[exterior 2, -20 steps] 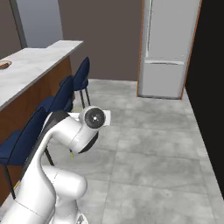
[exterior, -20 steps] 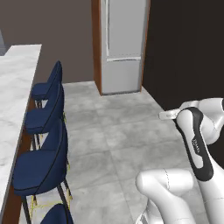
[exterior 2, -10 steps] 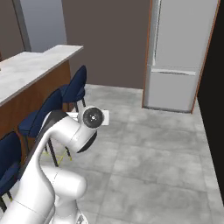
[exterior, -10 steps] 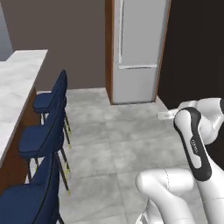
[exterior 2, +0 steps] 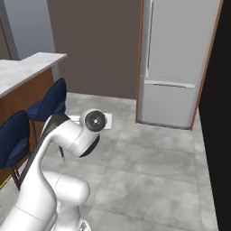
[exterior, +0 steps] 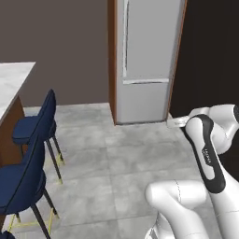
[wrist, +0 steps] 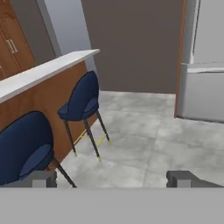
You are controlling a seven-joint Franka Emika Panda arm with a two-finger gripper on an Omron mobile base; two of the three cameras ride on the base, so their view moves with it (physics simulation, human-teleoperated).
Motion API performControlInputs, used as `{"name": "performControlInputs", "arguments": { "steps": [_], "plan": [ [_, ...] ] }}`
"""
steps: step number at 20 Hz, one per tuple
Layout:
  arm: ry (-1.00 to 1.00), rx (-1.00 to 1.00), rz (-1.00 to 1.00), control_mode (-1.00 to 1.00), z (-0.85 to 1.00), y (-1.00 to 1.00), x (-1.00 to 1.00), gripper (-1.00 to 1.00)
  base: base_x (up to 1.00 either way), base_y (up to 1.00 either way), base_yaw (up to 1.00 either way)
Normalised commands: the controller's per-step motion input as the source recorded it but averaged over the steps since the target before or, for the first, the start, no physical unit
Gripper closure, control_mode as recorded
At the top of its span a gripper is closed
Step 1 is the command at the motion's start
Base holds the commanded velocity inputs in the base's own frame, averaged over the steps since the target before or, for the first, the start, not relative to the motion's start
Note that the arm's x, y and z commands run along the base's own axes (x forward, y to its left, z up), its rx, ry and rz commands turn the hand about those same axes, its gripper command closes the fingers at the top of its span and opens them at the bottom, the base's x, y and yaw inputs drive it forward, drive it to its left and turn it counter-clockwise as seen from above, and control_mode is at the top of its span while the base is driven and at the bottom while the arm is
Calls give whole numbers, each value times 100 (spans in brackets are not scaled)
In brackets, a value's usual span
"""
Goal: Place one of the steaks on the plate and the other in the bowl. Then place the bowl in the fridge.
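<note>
Your hand (wrist: pixel 111 179) is spread wide and carries nothing, its two dark fingertips (wrist: pixel 181 178) far apart at the bottom of the hand view, so no bowl is on its way to cold storage. You are facing the fridge (exterior: pixel 145 60), which stands closed against the back wall with its wood-brown side panel toward the stools. Navy stools (exterior: pixel 35 128) line the bench (exterior 2: pixel 27 72) along its floor-side edge. Steaks, plate and bowl cannot be seen from here; judging by that, loading is probably not done.
</note>
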Motion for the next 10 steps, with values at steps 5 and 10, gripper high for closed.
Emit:
{"name": "performControlInputs", "arguments": {
  "steps": [5, 10],
  "plan": [
    [0, 0, 0, 100, 0, 0, 0, -100, 100, -8, 0],
    [0, 0, 0, 100, 0, 0, 0, -100, 100, -5, -1]
  ]
}}
